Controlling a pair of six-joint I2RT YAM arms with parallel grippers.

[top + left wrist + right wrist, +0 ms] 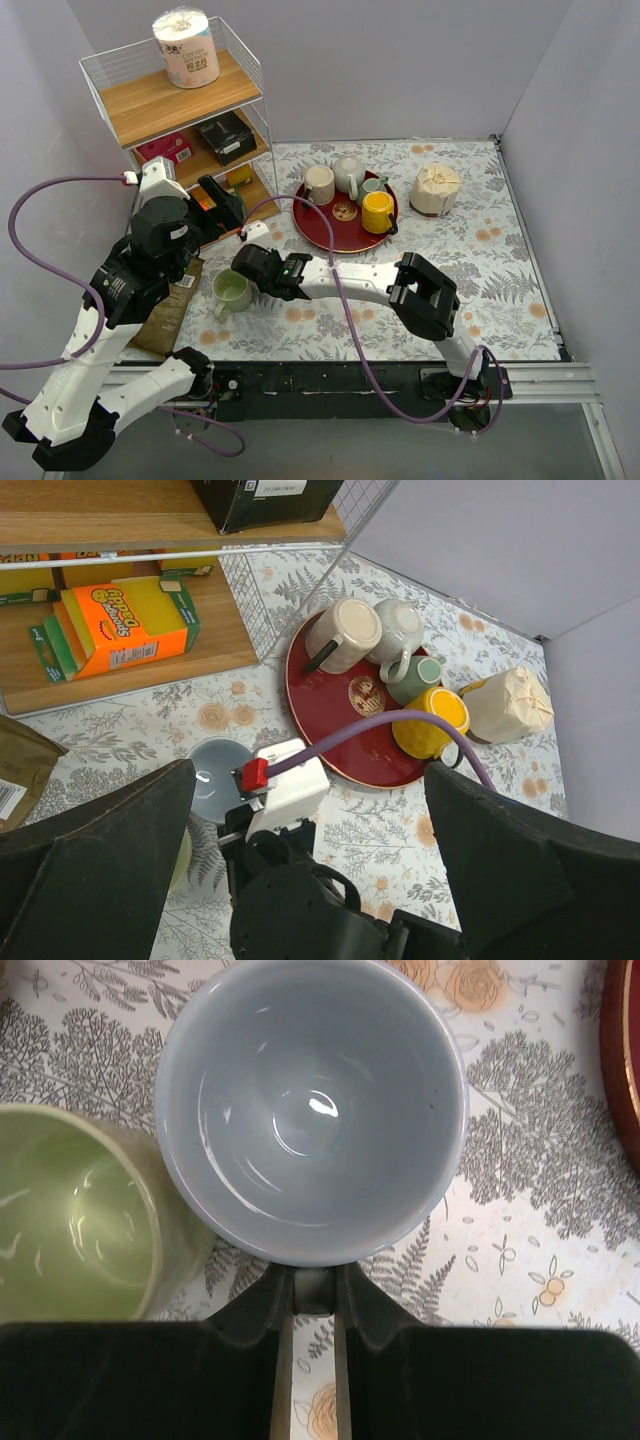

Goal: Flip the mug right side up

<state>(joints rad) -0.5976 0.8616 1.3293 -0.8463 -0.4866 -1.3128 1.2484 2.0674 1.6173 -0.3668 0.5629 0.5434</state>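
The mug (310,1110) is mouth-up — right end effector (313,1305) clamped on its handle at six o'clock, left end effector (308,772) spread open; only release seems left.

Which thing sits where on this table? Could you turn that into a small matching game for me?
Things:
1. yellow mug
2. paper roll
3. blue mug
4. sponge pack

Places:
A. bottom shelf
B. red tray
C. top shelf
D. held by the right gripper

Pairs: 1-B, 2-C, 3-D, 4-A
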